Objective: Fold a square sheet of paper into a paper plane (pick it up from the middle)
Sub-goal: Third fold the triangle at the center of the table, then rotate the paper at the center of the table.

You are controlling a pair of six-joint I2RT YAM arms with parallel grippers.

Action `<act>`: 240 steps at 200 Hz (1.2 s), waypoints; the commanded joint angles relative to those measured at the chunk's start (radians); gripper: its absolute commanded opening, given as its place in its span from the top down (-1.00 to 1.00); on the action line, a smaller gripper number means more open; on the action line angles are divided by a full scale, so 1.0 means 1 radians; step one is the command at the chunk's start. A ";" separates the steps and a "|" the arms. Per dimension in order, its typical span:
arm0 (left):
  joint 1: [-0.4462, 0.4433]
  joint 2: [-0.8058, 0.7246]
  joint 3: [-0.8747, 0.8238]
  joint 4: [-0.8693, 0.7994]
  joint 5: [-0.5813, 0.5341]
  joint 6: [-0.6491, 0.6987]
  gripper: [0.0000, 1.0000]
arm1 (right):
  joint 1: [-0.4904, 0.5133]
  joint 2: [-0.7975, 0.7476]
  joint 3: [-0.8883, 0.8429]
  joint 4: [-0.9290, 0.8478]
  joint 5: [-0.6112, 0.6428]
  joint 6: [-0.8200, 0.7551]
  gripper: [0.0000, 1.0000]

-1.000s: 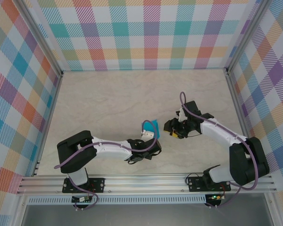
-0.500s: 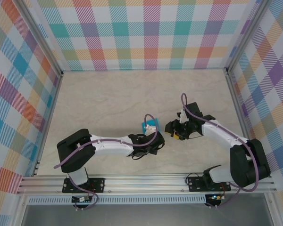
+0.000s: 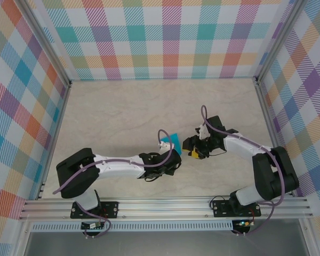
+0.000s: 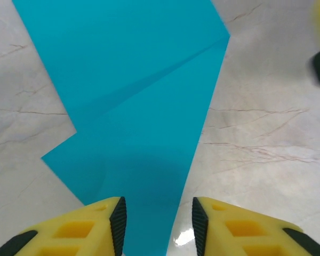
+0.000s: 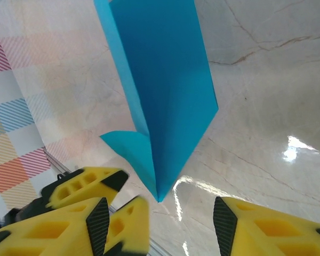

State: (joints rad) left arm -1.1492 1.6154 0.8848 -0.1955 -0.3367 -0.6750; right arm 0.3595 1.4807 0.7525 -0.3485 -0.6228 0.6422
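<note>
Straddling the paper plane (image 4: 144, 106), the left gripper (image 4: 157, 216) stands part-open (not clamped).

The right gripper (image 3: 193, 151) crowds the paper plane's (image 3: 175, 140) right side; open table (image 3: 117, 112) lies beyond its far edge.

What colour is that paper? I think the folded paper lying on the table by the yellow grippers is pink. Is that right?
Not quite. The folded paper is teal-blue, not pink, as the left wrist view shows plainly. The rest holds: it lies on the table, with the left gripper at its pointed end.
</note>
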 commanded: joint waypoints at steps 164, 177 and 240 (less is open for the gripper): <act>0.167 -0.439 -0.299 0.005 0.023 -0.123 -0.02 | 0.097 0.365 0.235 0.001 -0.172 -0.325 0.16; 0.169 -0.433 -0.298 0.007 0.026 -0.120 -0.02 | 0.104 0.367 0.242 -0.011 -0.182 -0.355 0.17; 0.171 -0.424 -0.285 -0.008 0.040 -0.111 -0.02 | 0.124 0.389 0.269 -0.059 -0.140 -0.419 0.26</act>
State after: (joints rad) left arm -0.9920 1.1881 0.5949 -0.1814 -0.3054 -0.7860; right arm 0.4698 1.8408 0.9855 -0.3717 -0.7700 0.2790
